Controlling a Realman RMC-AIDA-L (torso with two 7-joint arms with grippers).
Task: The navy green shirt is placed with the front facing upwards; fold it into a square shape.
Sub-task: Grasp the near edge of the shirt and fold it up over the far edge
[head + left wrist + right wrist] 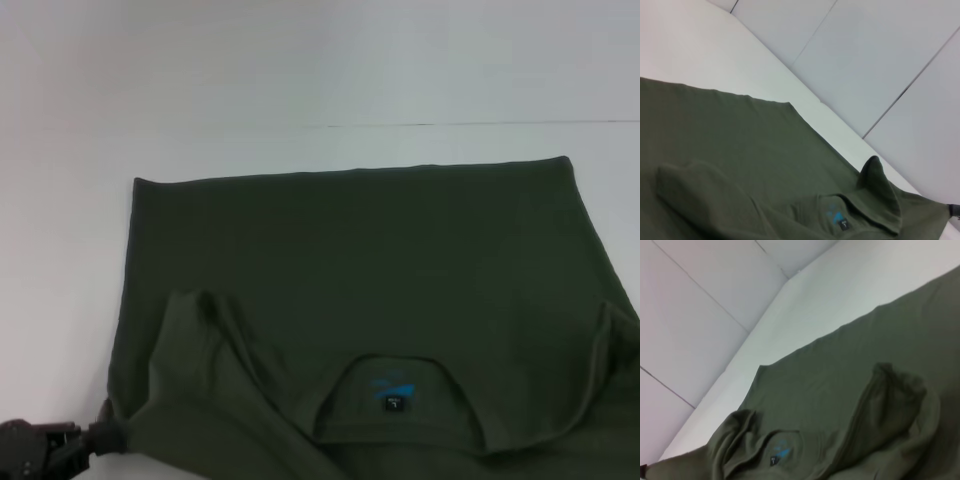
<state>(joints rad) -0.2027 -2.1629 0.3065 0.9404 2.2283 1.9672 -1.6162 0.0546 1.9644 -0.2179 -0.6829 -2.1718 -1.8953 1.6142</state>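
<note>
Left gripper (100, 437) clamped on dark olive-green cotton shirt (350, 270) shoulder corner; best carried inward low, flat, avoiding bunching. Right gripper barely seen.

Navy green shirt (740, 150) on white table (680, 45), sleeves folded inward, blue neck label (836, 216) showing.

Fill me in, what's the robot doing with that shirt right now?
It's early in folding the navy green shirt, which lies spread on the white table with its collar and blue neck label nearest the robot. Both sleeves are already flipped inward onto the body. The left gripper sits at the near left corner, apparently pinching the cloth at the shoulder there. The right gripper is barely visible, at the edge of the left wrist view. The body is still one flat panel, not yet a square.
</note>
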